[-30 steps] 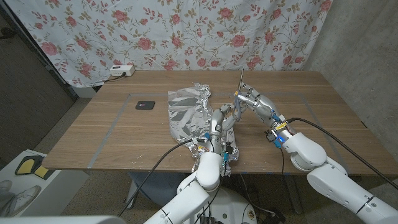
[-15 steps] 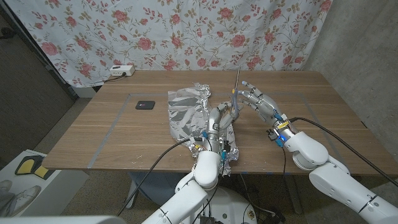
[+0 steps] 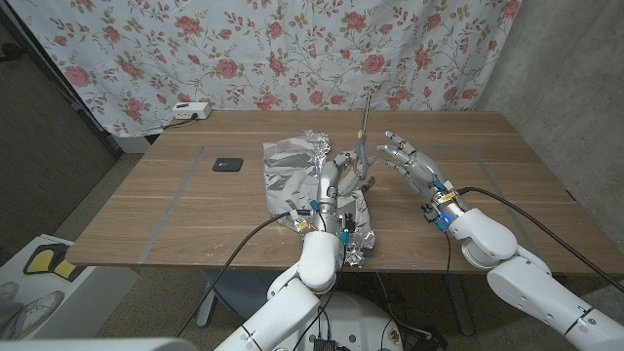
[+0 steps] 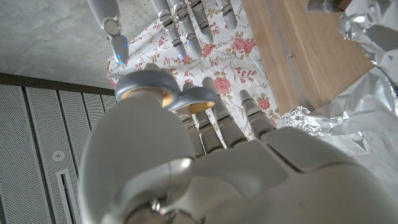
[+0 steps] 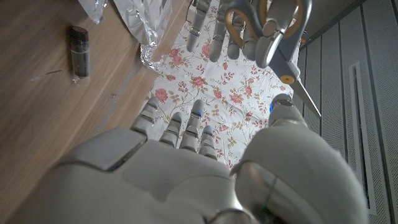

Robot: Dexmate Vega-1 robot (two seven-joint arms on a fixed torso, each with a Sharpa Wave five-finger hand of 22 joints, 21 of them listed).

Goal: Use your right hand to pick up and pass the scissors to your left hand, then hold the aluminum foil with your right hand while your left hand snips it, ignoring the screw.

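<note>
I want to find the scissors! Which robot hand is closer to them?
Left. The left hand holds the scissors by their handles, blades pointing up, over the foil. The right hand is open just beside them, not touching.

Crinkled shiny aluminum foil [image 3: 304, 175] lies on the matt wooden table [image 3: 175, 210]; glossy metal scissors [image 3: 362, 132].
</note>
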